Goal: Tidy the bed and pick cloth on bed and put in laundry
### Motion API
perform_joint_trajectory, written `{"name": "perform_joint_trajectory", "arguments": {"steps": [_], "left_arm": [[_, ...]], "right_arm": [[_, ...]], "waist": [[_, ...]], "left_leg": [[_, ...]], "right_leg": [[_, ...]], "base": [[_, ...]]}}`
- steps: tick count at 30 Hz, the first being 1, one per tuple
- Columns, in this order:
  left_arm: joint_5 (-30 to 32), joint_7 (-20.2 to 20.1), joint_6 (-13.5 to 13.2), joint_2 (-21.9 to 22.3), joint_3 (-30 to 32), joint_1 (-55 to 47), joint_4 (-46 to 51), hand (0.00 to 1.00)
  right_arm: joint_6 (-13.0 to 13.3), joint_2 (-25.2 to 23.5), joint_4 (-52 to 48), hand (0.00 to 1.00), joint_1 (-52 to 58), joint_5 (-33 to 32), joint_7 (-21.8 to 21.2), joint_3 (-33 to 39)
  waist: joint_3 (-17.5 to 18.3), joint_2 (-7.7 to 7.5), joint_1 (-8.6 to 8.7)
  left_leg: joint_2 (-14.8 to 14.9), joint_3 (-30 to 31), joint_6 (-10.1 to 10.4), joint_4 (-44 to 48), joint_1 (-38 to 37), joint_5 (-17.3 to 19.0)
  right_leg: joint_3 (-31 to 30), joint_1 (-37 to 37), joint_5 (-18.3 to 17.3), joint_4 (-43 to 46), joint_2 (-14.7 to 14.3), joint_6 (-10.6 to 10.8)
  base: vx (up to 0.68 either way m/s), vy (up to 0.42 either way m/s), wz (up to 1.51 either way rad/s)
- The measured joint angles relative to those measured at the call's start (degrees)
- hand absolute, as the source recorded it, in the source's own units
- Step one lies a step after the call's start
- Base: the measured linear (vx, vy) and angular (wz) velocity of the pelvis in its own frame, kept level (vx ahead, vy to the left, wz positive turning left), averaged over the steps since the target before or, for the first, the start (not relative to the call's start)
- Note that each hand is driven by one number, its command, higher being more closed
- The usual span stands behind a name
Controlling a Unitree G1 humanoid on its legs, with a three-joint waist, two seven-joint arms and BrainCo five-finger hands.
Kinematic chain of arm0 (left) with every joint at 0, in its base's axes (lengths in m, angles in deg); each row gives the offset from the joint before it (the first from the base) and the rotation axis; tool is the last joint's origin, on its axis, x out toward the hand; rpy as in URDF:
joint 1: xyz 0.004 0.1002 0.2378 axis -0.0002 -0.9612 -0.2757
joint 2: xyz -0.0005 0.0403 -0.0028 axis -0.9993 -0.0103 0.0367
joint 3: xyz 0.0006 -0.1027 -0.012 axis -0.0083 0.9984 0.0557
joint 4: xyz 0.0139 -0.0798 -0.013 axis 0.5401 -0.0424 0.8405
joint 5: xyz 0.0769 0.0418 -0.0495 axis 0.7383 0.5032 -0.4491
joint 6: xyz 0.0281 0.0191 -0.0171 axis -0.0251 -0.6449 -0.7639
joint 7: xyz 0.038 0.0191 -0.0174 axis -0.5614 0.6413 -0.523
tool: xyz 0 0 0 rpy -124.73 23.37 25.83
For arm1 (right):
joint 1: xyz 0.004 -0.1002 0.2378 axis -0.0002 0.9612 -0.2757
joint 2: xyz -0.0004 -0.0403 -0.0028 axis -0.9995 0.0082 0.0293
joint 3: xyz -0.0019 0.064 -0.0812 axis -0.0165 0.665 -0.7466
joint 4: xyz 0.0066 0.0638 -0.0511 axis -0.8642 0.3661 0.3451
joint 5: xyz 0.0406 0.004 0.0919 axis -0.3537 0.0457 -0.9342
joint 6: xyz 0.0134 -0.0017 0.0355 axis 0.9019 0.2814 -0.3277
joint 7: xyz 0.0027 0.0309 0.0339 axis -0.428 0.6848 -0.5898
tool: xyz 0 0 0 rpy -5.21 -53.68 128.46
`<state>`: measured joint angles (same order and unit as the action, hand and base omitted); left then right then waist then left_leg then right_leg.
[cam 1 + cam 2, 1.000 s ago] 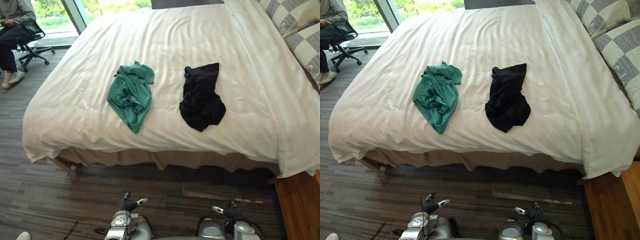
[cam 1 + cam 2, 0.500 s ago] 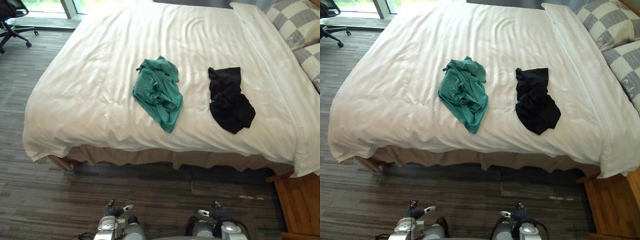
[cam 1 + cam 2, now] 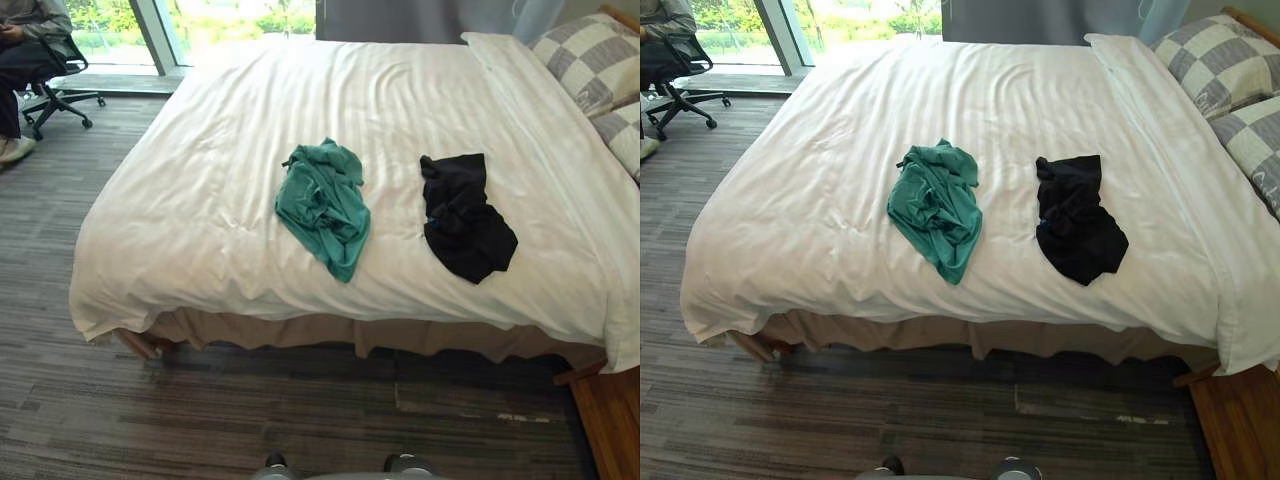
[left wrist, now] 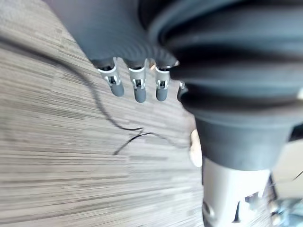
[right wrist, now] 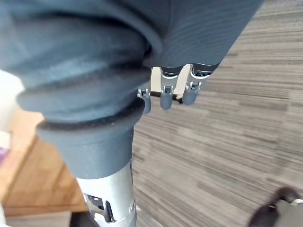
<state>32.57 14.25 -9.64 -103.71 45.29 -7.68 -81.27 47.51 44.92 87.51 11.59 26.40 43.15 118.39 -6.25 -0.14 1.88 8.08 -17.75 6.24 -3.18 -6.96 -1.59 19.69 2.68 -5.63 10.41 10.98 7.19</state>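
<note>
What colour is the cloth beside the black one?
The cloth is teal green; clearest in left eye view.

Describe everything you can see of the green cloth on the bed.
The green cloth is a teal piece of soft, thin-looking fabric, crumpled into a loose heap with many folds. It is broad at its far end and tapers to a point toward the near edge. It lies about midway across the white duvet, left of the black cloth and clearly apart from it. It rests on the duvet alone; nothing else touches it.
</note>
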Motion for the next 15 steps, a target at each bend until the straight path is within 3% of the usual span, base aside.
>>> {"name": "perform_joint_trajectory", "arguments": {"steps": [3, 8, 10, 12, 13, 15], "left_arm": [[0.16, 3.55, -1.8, -4.41, -6.39, 2.59, 13.89, 0.0], [0.68, 8.47, -7.43, -19.0, -19.06, 10.56, 25.29, 0.0], [0.72, 9.64, -8.02, -21.87, -23.14, 13.52, 29.68, 0.0], [6.21, 10.85, -13.8, -26.78, -32.1, 17.59, 31.1, 0.0], [8.85, 10.83, -14.62, -28.07, -34.66, 19.75, 30.02, 0.0], [11.09, 10.23, -12.77, -30.03, -40.33, 26.63, 27.55, 0.0]], "right_arm": [[0.17, 4.61, -13.9, 0.0, -1.43, 5.56, 2.03, -0.02], [1.65, 18.07, -19.85, 0.0, -6.78, 12.27, 3.24, -5.62], [1.7, 21.36, -22.69, 0.0, -7.74, 13.98, 3.19, -9.45], [3.51, 26.62, -24.82, 0.0, -9.72, 16.19, 2.23, -17.42], [4.12, 27.94, -24.7, 0.0, -10.9, 16.99, 1.76, -19.74], [5.8, 30.39, -23.57, 0.0, -15.87, 18.9, 0.12, -24.96]], "waist": [[2.28, 0.17, -0.08], [2.54, -0.17, -0.15], [2.7, -0.15, 0.13], [2.63, 0.1, 0.22], [2.59, 0.18, 0.32], [2.43, 0.44, 0.79]], "left_leg": [[-0.11, 0.31, 0.0, 0.0, 0.22, -0.01], [-0.12, 0.38, -0.04, -0.12, 0.23, -0.09], [-0.15, 0.05, 0.03, -0.48, 0.09, -0.17], [-0.18, -0.72, 0.05, -0.83, -0.15, -0.22], [-0.18, -0.86, 0.05, -0.81, -0.21, -0.22], [-0.19, -1.02, 0.04, -0.72, -0.39, -0.22]], "right_leg": [[0.32, 0.19, 0.0, -0.3, 0.06, 0.0], [0.27, 0.22, 0.04, -0.31, -0.02, -0.01], [-0.09, -0.01, 0.25, -0.49, -0.13, -0.04], [-0.97, -0.44, 0.43, -0.66, -0.3, -0.11], [-1.09, -0.46, 0.51, -0.68, -0.31, -0.17], [-1.31, -0.52, 0.69, -0.81, -0.33, -0.35]], "base": [[0.04, 0.014, 0.07], [0.0, 0.002, -0.01], [0.02, 0.011, -0.08], [0.03, 0.018, -0.16], [0.02, 0.014, -0.12], [0.03, 0.013, -0.07]]}}
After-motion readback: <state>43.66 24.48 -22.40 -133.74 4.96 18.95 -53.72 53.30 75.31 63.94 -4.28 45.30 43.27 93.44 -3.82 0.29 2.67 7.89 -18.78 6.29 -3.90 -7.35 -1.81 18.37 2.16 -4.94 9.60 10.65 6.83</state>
